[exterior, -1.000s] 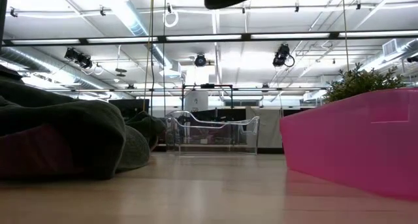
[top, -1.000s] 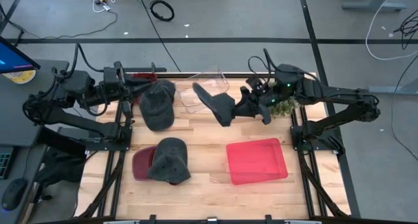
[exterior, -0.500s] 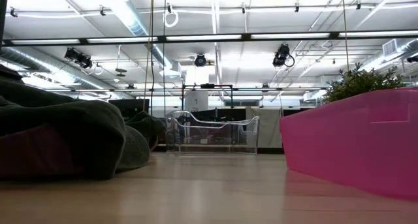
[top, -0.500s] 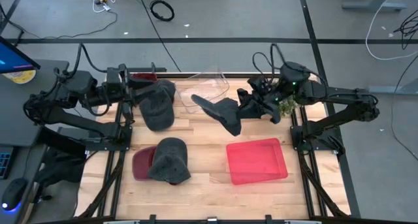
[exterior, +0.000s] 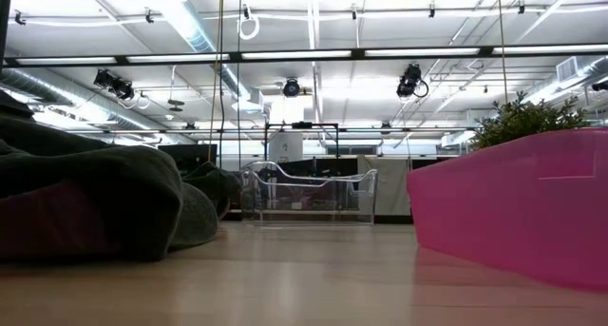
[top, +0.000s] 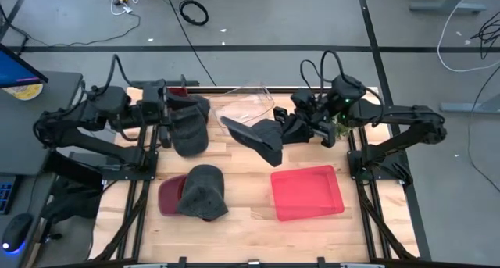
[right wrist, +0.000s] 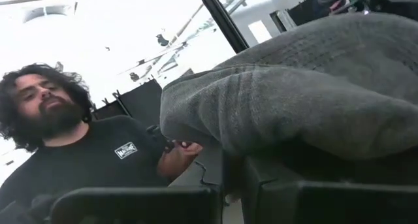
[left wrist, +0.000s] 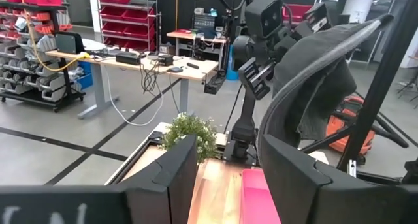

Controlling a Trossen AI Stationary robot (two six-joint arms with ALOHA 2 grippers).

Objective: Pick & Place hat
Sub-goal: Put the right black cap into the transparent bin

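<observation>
Hanging from the right claw (top: 287, 130): hat (top: 258, 139).

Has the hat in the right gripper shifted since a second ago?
Yes. In the high view the hat held by the right gripper has swung down, away from the clear bin toward the pink bin.

The left tool (top: 167, 116) has opened partway.
</observation>
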